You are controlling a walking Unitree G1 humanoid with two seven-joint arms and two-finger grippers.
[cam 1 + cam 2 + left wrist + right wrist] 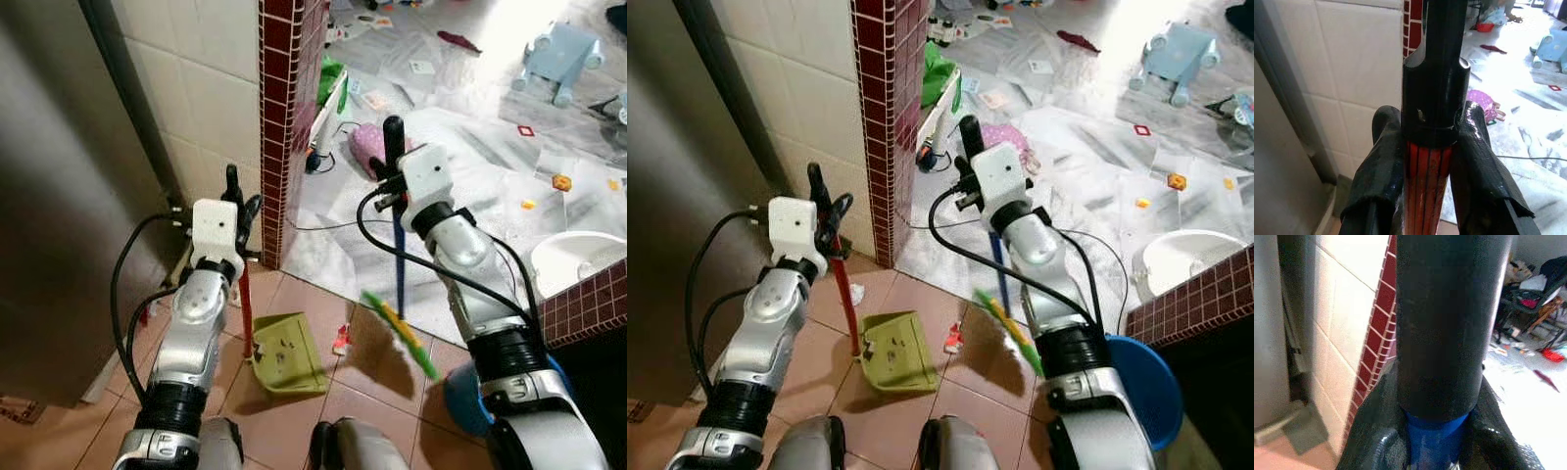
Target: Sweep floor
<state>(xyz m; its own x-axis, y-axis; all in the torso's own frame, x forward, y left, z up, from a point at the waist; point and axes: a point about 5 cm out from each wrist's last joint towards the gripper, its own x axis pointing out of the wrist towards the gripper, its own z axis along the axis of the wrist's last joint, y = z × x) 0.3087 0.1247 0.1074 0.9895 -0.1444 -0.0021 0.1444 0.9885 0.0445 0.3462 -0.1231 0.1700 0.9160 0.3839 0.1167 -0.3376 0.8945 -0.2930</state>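
left gripper (235,196) clamping dustpan (286,352) — right gripper (392,157), broom (399,333)

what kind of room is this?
Probably a lived-in home, at a tiled doorway into a play area: toy car, litter on the pale floor, a red-tiled wall corner.

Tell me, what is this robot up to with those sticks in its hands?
It is sweeping the floor. Its left gripper is shut on the red handle of a green dustpan resting on the terracotta tiles. Its right gripper is shut on the blue broom handle, with the green and yellow broom head blurred just beside the pan. A small red and white scrap lies between pan and broom. Toys and papers litter the pale floor beyond.
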